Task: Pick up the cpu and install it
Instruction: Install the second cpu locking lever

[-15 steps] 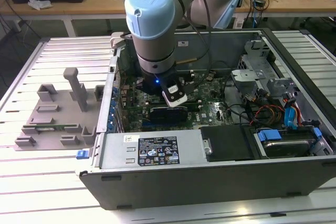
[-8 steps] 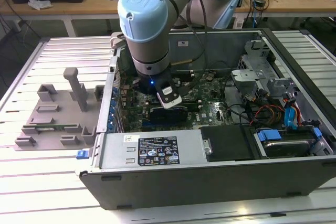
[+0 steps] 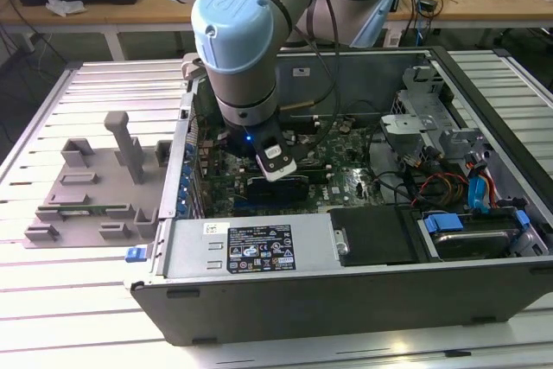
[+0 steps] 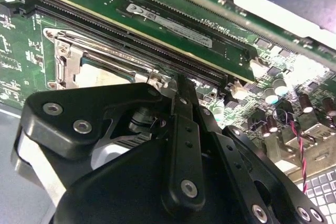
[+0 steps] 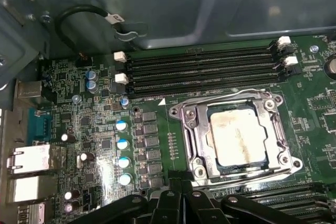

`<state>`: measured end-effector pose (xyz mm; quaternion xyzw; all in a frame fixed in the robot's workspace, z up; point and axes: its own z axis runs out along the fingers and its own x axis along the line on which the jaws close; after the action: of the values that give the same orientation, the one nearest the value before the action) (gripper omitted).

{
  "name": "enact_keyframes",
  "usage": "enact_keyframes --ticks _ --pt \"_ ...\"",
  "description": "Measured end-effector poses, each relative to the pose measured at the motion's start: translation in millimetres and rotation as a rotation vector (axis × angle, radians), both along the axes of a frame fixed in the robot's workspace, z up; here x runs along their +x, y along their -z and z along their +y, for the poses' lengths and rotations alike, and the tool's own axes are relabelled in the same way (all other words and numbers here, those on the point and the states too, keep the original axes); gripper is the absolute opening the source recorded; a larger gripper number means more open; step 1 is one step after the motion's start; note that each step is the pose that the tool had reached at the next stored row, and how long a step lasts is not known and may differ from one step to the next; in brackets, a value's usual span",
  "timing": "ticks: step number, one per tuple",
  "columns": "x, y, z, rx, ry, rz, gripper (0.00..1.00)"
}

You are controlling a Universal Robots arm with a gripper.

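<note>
We count one cpu (image 5: 239, 136) in one socket frame (image 5: 191, 129), four empty memory slots (image 5: 202, 69), four blue-topped capacitors (image 5: 122, 126) in a row, one grey fixture tray (image 3: 86, 192).

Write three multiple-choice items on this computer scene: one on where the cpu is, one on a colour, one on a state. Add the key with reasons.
1. Where is the cpu?
A. On the grey tray outside the case
B. Inside the socket frame on the motherboard
C. Lying on the drive bay

2. What colour is the motherboard?
A. Green
B. Red
C. White

3. How does the computer case stand?
A. Closed with its side panel on
B. Open, its inside showing
C. Wrapped in plastic

Key: 1 B, in the first wrist view the silver square sits within the metal frame. 2 A, the board is green in both wrist views. 3 B, the exterior view shows the board and cables, with the arm reaching in.
</note>
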<state>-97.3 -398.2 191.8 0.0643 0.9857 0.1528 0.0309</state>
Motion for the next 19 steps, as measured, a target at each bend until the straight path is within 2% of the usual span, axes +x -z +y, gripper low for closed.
enact_keyframes --ticks 1,2,4,8,9,11,12,14,17,19 --pt "0.0 0.0 0.9 -0.0008 0.0 0.0002 0.11" --pt "0.0 0.0 2.0 -0.0148 0.0 0.0001 0.11" --pt "0.0 -0.1 3.3 -0.0276 0.001 0.0002 0.11" --pt "0.2 -2.4 4.8 -0.0291 0.001 -0.0007 0.11" --pt "0.0 -9.5 4.7 -0.0321 0.002 0.0 0.11" --pt "0.0 -14.4 4.7 -0.0367 0.003 0.0 0.11" --pt "0.0 -14.9 4.7 -0.0418 0.003 0.0 0.11" --pt "0.0 -14.9 5.0 -0.0462 0.004 0.0001 0.11" --pt "0.0 -14.4 7.0 -0.0464 0.005 0.0001 0.11" --pt "0.0 -12.7 10.5 -0.0464 0.005 0.0 0.11"
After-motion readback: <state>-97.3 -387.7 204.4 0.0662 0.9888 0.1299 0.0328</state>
